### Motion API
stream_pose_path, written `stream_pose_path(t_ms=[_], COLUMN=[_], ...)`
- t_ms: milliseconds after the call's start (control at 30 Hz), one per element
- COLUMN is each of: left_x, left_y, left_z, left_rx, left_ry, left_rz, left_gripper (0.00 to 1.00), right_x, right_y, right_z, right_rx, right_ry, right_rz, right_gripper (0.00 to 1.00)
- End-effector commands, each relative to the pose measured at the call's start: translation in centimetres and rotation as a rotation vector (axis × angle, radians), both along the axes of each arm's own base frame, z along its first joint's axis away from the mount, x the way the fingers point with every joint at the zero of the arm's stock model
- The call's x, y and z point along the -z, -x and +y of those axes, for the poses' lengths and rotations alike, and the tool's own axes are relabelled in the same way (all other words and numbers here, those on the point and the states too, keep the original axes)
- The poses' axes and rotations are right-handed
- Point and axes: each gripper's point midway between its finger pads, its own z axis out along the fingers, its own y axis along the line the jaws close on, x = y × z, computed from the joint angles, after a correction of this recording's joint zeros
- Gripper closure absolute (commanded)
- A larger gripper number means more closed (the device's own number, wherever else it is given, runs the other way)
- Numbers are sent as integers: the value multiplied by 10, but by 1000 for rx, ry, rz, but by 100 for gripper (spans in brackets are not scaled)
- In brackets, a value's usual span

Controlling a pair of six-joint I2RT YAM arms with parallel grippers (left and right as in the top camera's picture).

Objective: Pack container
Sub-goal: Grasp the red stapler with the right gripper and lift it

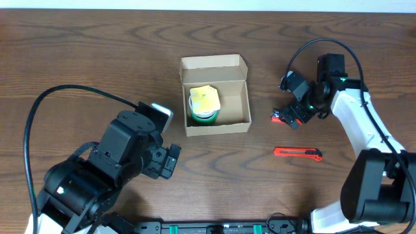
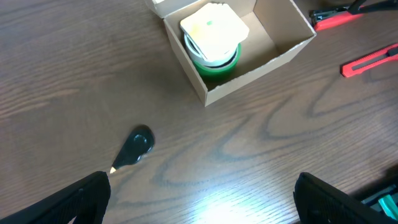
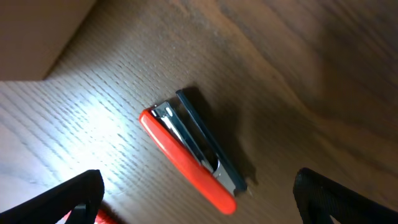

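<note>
Right gripper, jaws wide apart, hovers over red stapler; open cardboard box lies to its left.

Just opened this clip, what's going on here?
Two robot arms are packing a small tan cardboard box, which sits open with a green tape roll and a yellow sticky-note pad inside. The right gripper hovers, jaws open and empty, over a small red stapler lying on the wooden table beside the box. A red utility knife lies nearby. The left gripper, jaws open and empty, is over a small black object with a pale tip.
</note>
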Motion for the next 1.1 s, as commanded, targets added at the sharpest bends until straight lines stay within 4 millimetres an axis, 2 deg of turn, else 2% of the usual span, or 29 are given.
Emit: stream_pose_path(t_ms=[0, 333, 567, 733, 933, 1067], left_x=[1, 1, 1, 1, 1, 1], left_y=[0, 0, 0, 0, 0, 0], left_z=[3, 3, 3, 3, 3, 3], left_rx=[-5, -5, -5, -5, -5, -5], left_ry=[-9, -9, -9, -9, -9, -9], left_rz=[-3, -3, -3, -3, -3, -3], left_gripper=[5, 5, 5, 5, 5, 5], right_x=[13, 47, 60, 72, 85, 87], right_y=[2, 3, 9, 18, 22, 21], right_z=[0, 1, 6, 10, 4, 4], right_rx=[-99, -110, -117, -185, -195, -194], right_ry=[16, 4, -16, -9, 38, 40], right_rz=[6, 80, 129, 155, 180, 181], right_gripper=[1, 2, 4, 13, 21, 33])
